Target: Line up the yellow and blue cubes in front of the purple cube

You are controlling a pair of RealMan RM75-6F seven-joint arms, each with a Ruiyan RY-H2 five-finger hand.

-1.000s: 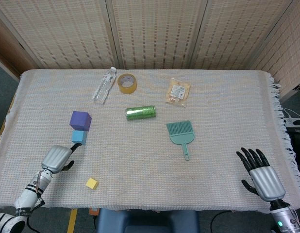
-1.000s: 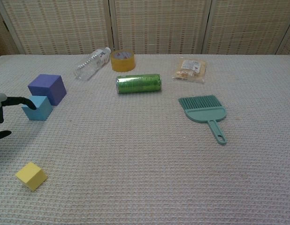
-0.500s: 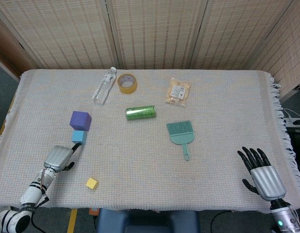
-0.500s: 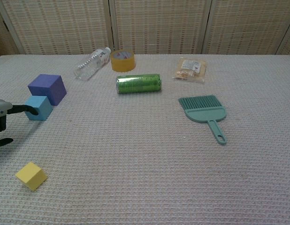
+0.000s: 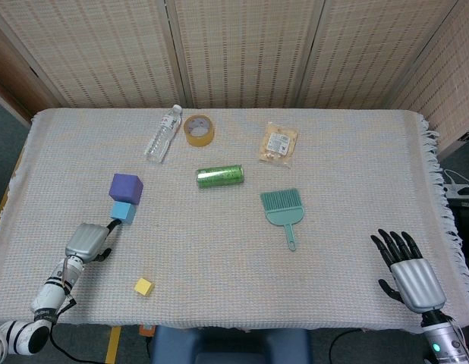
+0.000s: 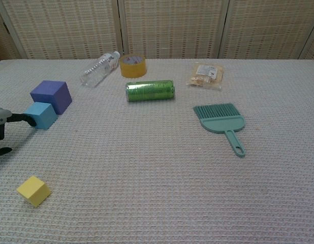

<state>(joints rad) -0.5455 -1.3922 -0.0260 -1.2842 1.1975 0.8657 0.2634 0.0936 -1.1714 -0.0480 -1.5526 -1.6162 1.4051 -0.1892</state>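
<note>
Blue cube (image 5: 123,211) touching purple cube (image 5: 126,187) at its 6 o'clock; left hand (image 5: 87,240) fingertip against blue, gripping nothing. Yellow cube (image 5: 143,287) near front table edge (image 5: 242,324). Right hand (image 5: 410,274) splayed, empty, at 4 o'clock corner.

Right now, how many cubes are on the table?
3. The purple cube sits at the left, the blue cube right in front of it, the yellow cube near the front edge.

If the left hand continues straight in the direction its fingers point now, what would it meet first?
Most likely the small light-blue foam cube: the left hand points up and to the right, a fingertip at or near its near face. The purple foam cube sits directly behind it.
</note>
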